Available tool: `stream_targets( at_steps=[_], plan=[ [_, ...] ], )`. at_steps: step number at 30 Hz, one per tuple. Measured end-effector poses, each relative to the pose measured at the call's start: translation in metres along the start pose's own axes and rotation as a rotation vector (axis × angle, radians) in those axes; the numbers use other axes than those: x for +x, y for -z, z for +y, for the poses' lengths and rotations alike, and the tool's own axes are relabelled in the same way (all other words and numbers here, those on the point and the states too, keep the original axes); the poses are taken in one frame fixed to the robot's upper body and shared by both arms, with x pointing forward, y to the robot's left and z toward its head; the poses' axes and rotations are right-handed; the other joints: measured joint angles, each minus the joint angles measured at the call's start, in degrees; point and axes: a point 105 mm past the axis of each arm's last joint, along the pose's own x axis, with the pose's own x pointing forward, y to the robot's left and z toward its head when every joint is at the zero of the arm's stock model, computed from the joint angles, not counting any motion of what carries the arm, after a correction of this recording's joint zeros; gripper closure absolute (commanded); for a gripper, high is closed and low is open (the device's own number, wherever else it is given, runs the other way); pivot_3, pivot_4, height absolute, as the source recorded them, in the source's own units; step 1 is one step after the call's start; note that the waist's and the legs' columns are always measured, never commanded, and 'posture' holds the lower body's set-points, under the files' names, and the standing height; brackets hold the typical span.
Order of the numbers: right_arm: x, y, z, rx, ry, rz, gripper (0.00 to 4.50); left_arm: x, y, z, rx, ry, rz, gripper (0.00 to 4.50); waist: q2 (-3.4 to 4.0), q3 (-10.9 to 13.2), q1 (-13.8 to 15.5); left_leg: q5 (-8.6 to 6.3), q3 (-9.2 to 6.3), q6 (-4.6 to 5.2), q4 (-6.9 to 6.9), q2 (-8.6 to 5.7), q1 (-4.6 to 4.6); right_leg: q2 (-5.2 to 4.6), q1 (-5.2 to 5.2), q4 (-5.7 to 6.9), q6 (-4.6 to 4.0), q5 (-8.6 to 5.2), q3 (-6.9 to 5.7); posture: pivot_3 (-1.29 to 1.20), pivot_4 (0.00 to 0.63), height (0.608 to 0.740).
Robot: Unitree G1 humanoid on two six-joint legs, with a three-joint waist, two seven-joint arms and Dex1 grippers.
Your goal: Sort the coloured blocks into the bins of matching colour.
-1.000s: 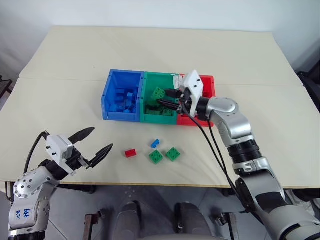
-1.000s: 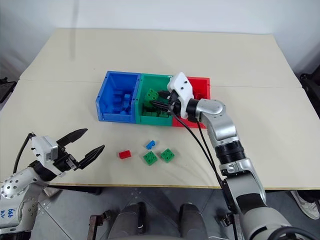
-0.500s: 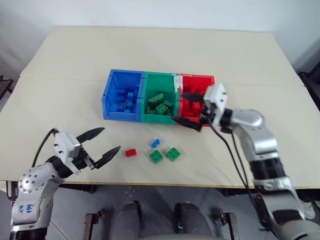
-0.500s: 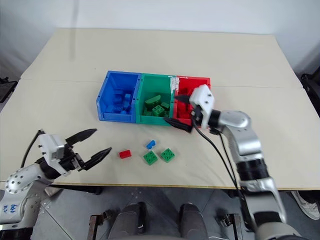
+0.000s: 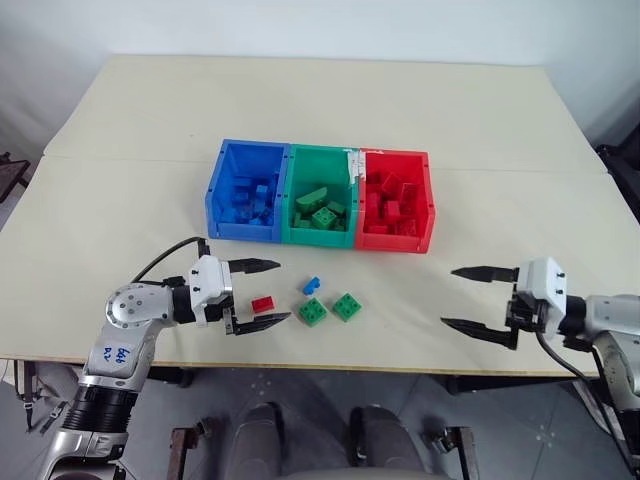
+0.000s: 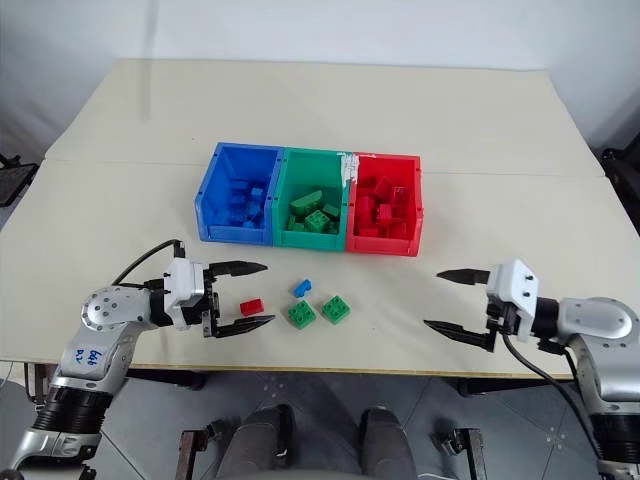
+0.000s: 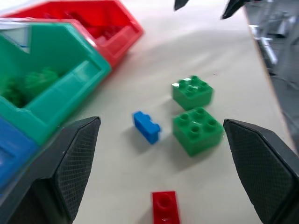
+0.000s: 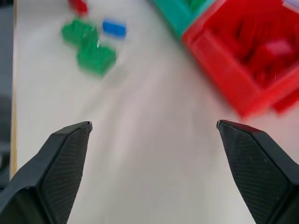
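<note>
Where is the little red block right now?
The red block lies on the table, left of the blue block, between the left gripper's open fingers.

The only writing I can make out is blue handwriting on the grey casing of the left forearm (image 5: pixel 117 353). In the left eye view it looks like "649" with a second, shorter line beneath it that I cannot read; the digits themselves are uncertain. I see no readable text on the bins, blocks or tabletop.

A bare test room, likely a lab: a plain table (image 5: pixel 300 100) before white walls (image 5: pixel 300 25), grey floor (image 5: pixel 300 420) below.
</note>
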Motion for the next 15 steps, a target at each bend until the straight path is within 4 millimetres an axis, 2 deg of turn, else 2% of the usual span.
stream_targets(
  at_steps=[2,7,11,15],
  plan=[
    [0.002,0.001,-0.003,-0.019,-0.011,0.004,0.02,-0.002,0.000,-0.001,0.008,0.011,0.005,0.00,0.01,0.0,-0.2,0.00,0.06,0.00,0.07,0.04,0.01,0.01,-0.02,0.06,-0.01,0.00,0.06,0.00,0.150,0.740],
    [0.037,-0.027,-0.010,-0.099,-0.112,-0.083,0.02,-0.016,0.001,0.003,0.012,-0.033,0.032,0.00,0.01,0.0,-1.3,0.03,0.06,-0.06,0.16,0.30,0.04,0.22,-0.02,0.09,-0.19,0.12,0.07,0.00,0.150,0.740],
    [0.088,-0.051,0.000,-0.135,-0.321,-0.135,0.02,-0.037,0.013,0.000,-0.032,-0.118,0.078,0.00,0.02,0.0,-2.0,0.01,0.11,-0.09,0.12,0.42,0.03,0.30,-0.16,0.15,-0.24,0.15,0.11,0.00,0.150,0.740],
    [0.120,-0.064,0.006,-0.171,-0.461,-0.138,0.02,-0.059,0.021,-0.005,-0.065,-0.189,0.122,0.00,0.03,0.0,-1.4,-0.05,0.14,-0.11,0.12,0.43,0.00,0.28,-0.18,0.15,-0.24,0.15,0.10,0.00,0.150,0.740]
  ],
)
